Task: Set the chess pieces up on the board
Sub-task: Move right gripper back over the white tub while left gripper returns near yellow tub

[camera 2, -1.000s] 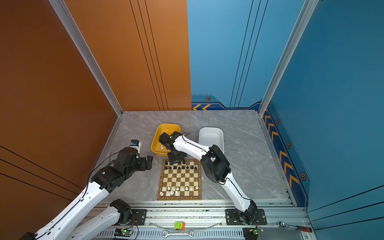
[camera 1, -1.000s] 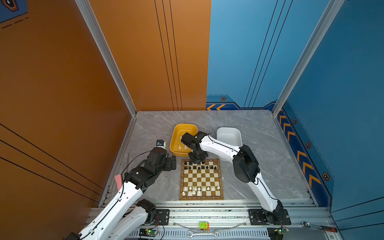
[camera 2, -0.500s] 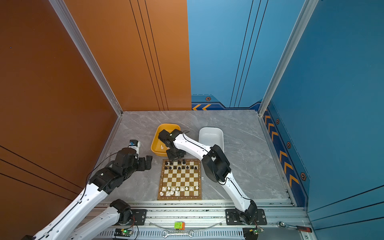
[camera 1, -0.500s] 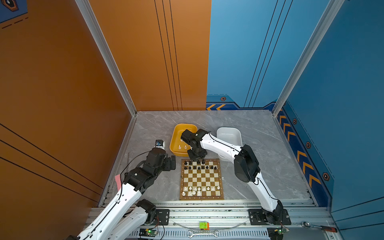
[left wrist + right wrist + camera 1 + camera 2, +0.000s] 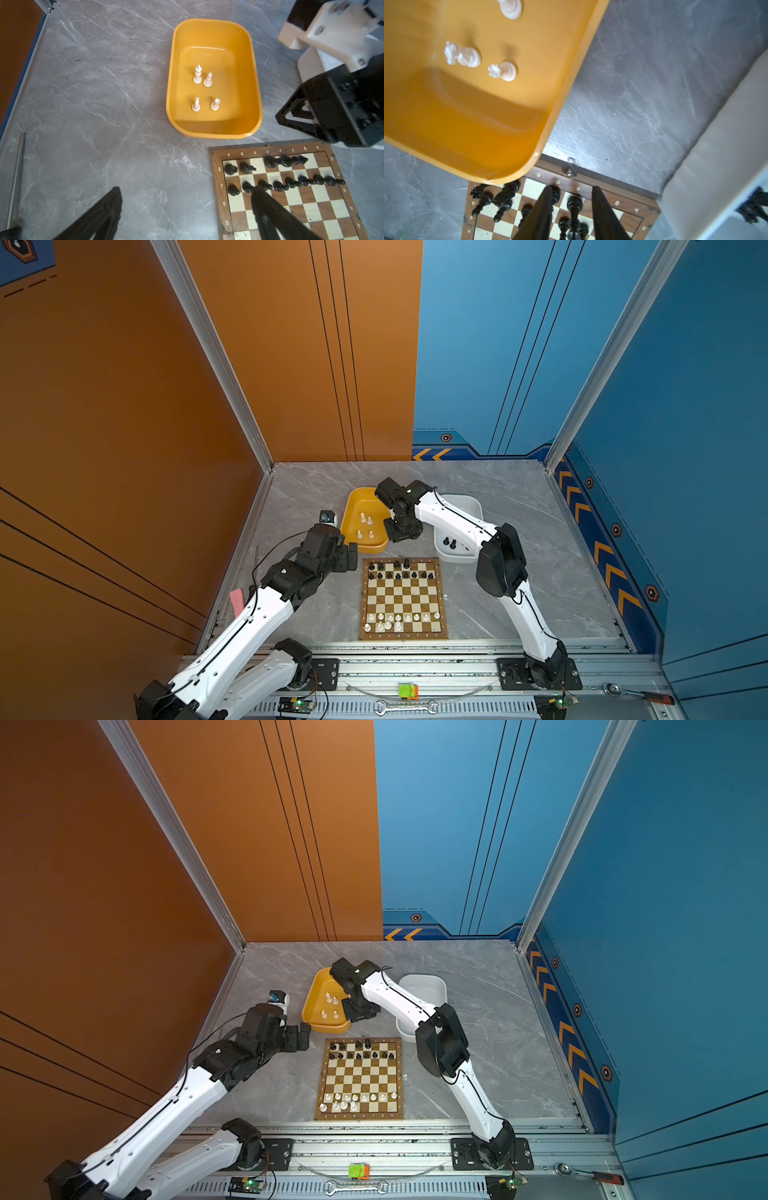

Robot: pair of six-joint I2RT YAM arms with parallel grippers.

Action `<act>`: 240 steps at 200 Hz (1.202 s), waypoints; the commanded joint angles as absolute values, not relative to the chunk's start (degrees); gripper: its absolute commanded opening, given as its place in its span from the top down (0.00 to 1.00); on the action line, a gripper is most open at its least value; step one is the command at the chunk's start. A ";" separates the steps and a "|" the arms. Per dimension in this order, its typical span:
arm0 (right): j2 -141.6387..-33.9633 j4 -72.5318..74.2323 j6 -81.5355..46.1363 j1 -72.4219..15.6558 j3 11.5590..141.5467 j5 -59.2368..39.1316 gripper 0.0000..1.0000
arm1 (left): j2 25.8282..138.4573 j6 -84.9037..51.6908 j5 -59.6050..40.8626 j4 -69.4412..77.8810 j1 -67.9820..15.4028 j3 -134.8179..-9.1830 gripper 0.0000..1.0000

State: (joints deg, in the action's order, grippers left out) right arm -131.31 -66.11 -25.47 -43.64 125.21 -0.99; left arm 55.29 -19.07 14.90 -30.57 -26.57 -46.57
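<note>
right wrist view: right claw open, empty over the board, left claw open too, filling black's back row, next needs a black piece from the white tub

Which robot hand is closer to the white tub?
Right. The right gripper hovers between the white tub and the yellow tub; the left gripper is farther off, at the board's far-left corner.

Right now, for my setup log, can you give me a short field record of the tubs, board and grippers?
yellow tub: four white chess pieces, upright
white tub: two black pieces visible
chessboard: black rows far side, white rows near side
left gripper: open, empty, beside chessboard
right gripper: open, empty, above chessboard's far edge
</note>
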 commanded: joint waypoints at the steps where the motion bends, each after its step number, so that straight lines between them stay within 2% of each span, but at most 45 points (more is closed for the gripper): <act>1: -125.34 -68.82 -23.09 -40.82 124.86 2.16 0.65 | 60.40 -17.55 13.73 -26.14 -26.51 -50.96 0.02; 65: -120.56 -68.86 -19.80 -26.98 117.17 -0.57 0.65 | 84.23 -15.08 14.00 -24.11 -34.73 -72.80 0.02; 111: -119.23 -68.49 -17.69 -22.01 110.47 -2.70 0.70 | 97.25 -14.98 12.59 -26.49 -40.06 -84.77 0.02; 160: -115.97 -65.68 -18.49 -22.70 104.66 -5.01 0.71 | 101.28 -14.94 11.20 -27.25 -41.60 -88.09 0.02; 240: -116.43 -62.25 -19.68 -23.91 98.00 -4.82 0.70 | 99.59 -14.24 10.89 -27.38 -40.63 -85.61 0.02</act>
State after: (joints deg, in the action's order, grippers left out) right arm -116.79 -63.83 -19.07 -24.05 98.89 -4.49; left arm 100.97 -15.22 11.68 -25.80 -41.32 -86.08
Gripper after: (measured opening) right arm 0.298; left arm 0.976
